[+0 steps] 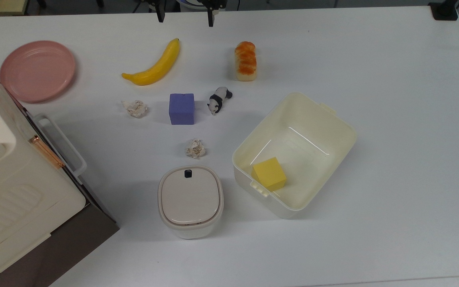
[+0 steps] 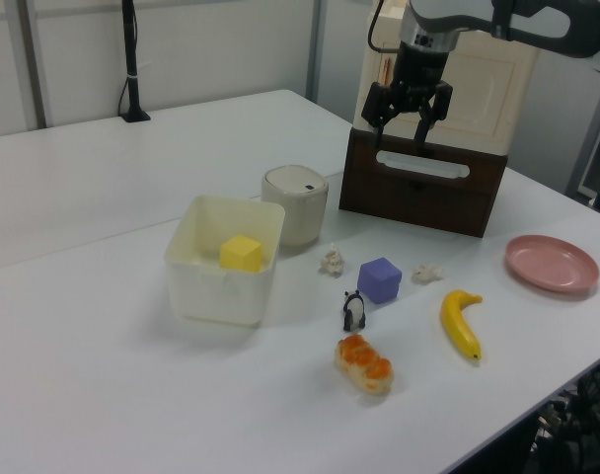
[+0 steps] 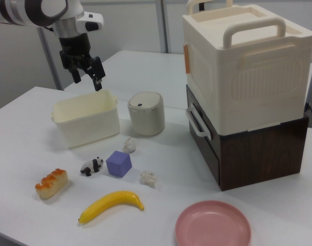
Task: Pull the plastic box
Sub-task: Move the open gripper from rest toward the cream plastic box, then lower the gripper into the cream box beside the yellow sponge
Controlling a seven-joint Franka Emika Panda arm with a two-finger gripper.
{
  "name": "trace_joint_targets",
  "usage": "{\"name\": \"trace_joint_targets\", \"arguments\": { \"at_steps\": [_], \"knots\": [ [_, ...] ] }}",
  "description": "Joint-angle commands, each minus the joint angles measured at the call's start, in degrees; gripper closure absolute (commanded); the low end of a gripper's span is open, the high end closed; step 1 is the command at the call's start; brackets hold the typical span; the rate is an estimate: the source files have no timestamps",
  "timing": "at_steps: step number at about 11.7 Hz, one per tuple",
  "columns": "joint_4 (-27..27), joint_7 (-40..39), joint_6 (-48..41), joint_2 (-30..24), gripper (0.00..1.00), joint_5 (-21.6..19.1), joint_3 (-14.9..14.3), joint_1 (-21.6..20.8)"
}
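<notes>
The plastic box [image 1: 311, 137] is a pale cream-yellow tub sitting open on the white table, right of centre in the top view. It shows at the left view's left [image 2: 221, 291] and at the right view's left [image 3: 86, 125]. A yellow cube [image 1: 269, 173] lies inside it near one short end [image 2: 242, 253]. My gripper [image 1: 185, 16] hangs open and empty at the top view's upper edge, well away from the tub. In the left view the gripper [image 2: 397, 133] is high in front of the stacked crates. In the right view the gripper [image 3: 88, 82] hovers above the tub's far rim.
A lidded beige container [image 1: 190, 201] stands close to the tub. A purple cube [image 1: 181, 108], toy panda [image 1: 219, 99], two paper wads [image 1: 195, 148], banana [image 1: 153, 63], bread [image 1: 245, 59] and pink plate [image 1: 37, 69] lie around. A cream crate on a brown one [image 3: 248, 92] stands at the top view's left.
</notes>
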State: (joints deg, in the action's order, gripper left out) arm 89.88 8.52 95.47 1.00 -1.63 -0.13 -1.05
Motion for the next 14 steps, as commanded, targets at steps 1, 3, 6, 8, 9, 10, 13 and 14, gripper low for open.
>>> {"name": "trace_joint_targets", "arguments": {
  "at_steps": [1, 3, 6, 8, 9, 10, 13, 14],
  "knots": [
    [0.73, -1.40, 3.04, -0.65, 0.00, -1.18, -0.05, -0.36],
    [1.96, -1.40, 7.35, -0.65, 0.00, -1.18, 0.04, -0.36],
    [1.97, -10.21, 7.72, -0.30, 0.00, -1.10, 0.74, -0.45],
    [1.71, -26.20, 7.63, 1.10, 0.00, -1.18, 1.96, -0.80],
    [1.62, -28.62, 7.63, 1.63, 0.00, -1.10, 2.23, -3.24],
    [1.44, -28.99, 7.63, 2.33, 0.00, -0.92, 1.80, -5.87],
    [1.26, -29.35, 9.37, 6.54, 0.00, -0.22, 1.71, -10.54],
    [1.26, -29.26, 13.82, 8.03, 0.00, -0.39, 1.71, -11.60]
  ]
}}
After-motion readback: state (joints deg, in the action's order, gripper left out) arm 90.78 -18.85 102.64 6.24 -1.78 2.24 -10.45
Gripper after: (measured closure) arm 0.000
